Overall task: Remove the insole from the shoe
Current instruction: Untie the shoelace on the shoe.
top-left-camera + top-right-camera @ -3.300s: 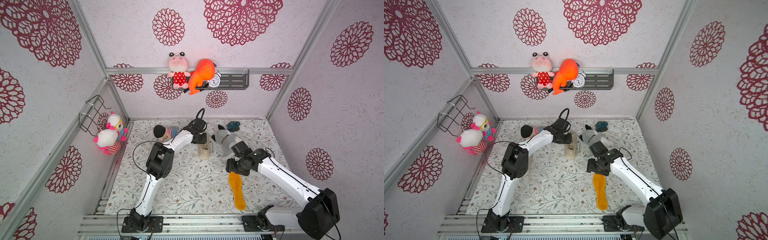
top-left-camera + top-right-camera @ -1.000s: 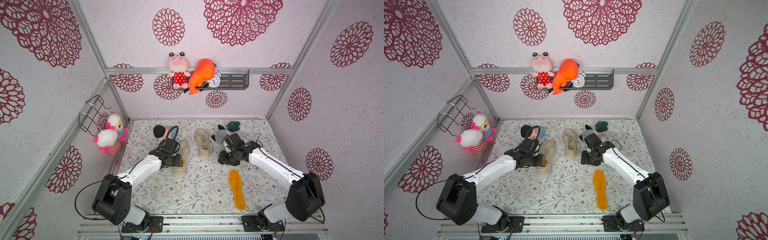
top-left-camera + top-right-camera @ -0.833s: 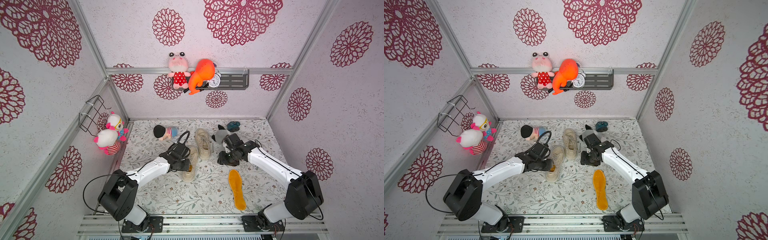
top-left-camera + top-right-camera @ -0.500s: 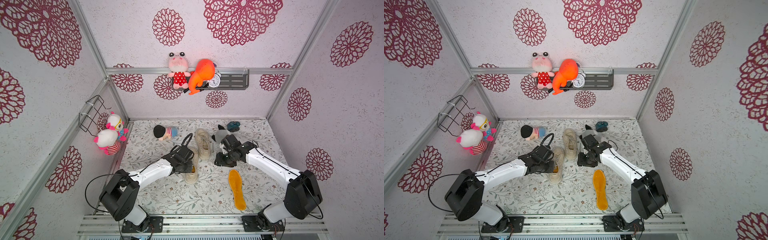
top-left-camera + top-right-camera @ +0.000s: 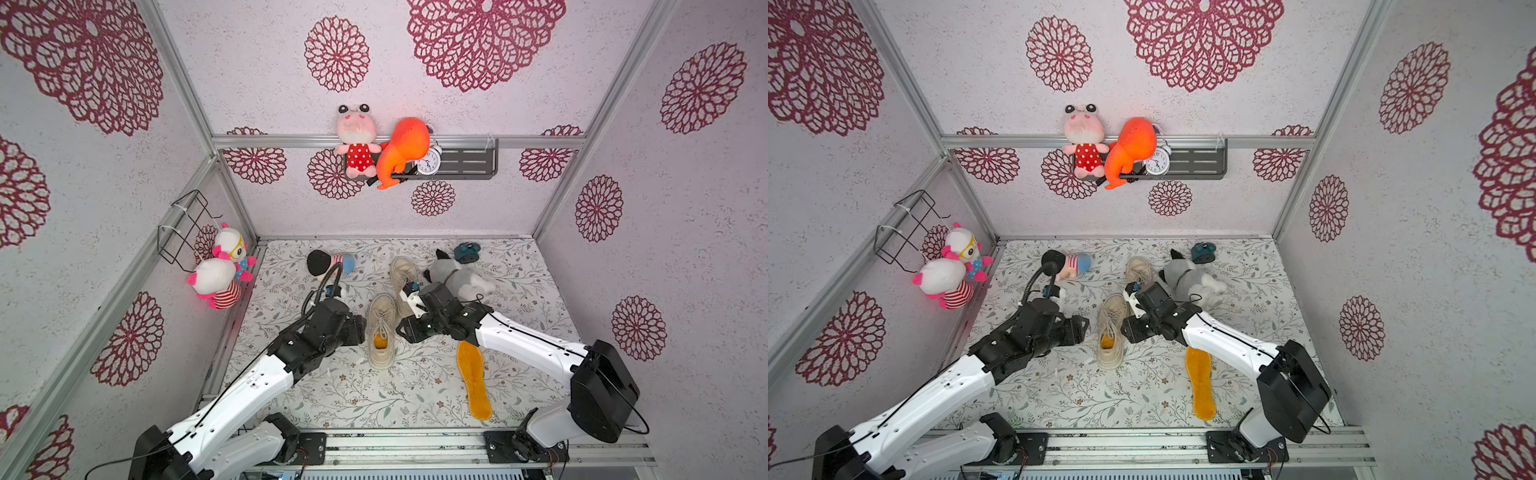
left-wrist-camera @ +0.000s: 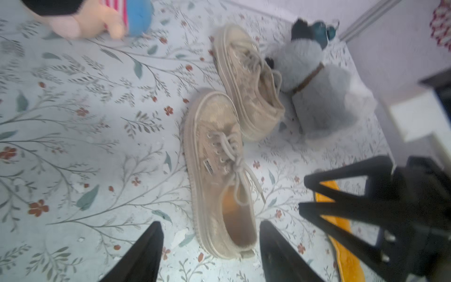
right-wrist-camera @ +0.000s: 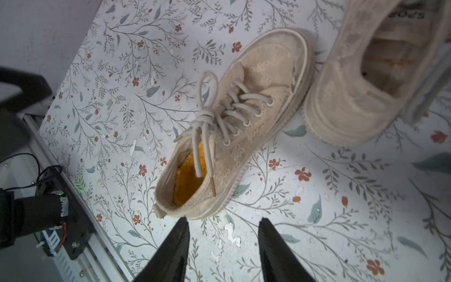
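A beige lace-up shoe (image 5: pixel 382 332) (image 5: pixel 1112 328) lies mid-mat, toe pointing to the back. An orange insole (image 5: pixel 379 341) (image 7: pixel 188 180) shows inside its heel opening. My left gripper (image 5: pixel 360 330) (image 6: pixel 210 241) stands open at the shoe's left flank, its fingers (image 6: pixel 146 251) spread well above the mat without gripping it. My right gripper (image 5: pixel 405 330) (image 7: pixel 223 234) is open just right of the shoe, holding nothing. A loose orange insole (image 5: pixel 473 380) (image 5: pixel 1200 386) lies flat on the mat at the front right.
A second beige shoe (image 5: pixel 402 278) lies just behind the first, next to a grey plush dog (image 5: pixel 457 278). A doll (image 5: pixel 330 262) and a teal object (image 5: pixel 467 251) sit at the back. Plush toys (image 5: pixel 216 276) hang on the left wall.
My left gripper carried the shoe from the left toward the middle of the mat, then opened and let it go. My right gripper shifted slightly left toward the shoe.
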Controlling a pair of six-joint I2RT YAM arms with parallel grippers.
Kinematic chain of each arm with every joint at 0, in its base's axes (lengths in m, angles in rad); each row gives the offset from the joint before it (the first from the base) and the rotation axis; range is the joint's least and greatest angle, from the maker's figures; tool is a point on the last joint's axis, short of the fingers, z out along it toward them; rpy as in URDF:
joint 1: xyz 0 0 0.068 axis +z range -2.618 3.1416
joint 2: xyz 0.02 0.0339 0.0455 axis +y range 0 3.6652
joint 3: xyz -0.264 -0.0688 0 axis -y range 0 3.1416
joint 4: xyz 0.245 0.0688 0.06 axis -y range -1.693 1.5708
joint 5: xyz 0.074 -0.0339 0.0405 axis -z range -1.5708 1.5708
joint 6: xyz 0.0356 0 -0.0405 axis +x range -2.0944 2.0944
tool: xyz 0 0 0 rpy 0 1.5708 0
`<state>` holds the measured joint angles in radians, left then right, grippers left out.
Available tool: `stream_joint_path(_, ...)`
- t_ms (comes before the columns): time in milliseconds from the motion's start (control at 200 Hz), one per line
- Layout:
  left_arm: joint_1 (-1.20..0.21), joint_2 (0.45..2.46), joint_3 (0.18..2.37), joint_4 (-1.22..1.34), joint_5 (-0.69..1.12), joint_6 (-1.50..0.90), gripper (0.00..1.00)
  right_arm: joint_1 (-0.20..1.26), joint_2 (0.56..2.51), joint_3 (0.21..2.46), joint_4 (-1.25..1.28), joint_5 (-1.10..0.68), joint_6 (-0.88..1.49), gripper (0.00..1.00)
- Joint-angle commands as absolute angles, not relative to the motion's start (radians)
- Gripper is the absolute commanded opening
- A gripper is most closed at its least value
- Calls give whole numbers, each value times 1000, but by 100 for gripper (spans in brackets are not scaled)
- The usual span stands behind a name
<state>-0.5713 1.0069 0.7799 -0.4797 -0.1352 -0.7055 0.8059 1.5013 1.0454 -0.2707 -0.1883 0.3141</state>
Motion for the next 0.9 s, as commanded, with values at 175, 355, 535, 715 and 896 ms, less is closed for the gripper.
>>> stream_joint_path(175,-492,1124,744,-369,52,-677,63,848,1604,1098,-175,-173,210,41)
stream_joint_path(355,-492,1186,733,-337,178,-622,61,852,1671,1140,-168,-186,227,36)
stream_joint_path(535,-492,1225,703,-316,280,-592,61,854,1686,1155,-177,-149,238,15)
stream_joint_path(715,-491,1313,675,-240,399,-582,60,853,1642,1158,-195,-147,236,5)
stream_joint_path(896,-492,1413,702,-212,394,-565,41,856,1583,1178,-241,-113,236,0)
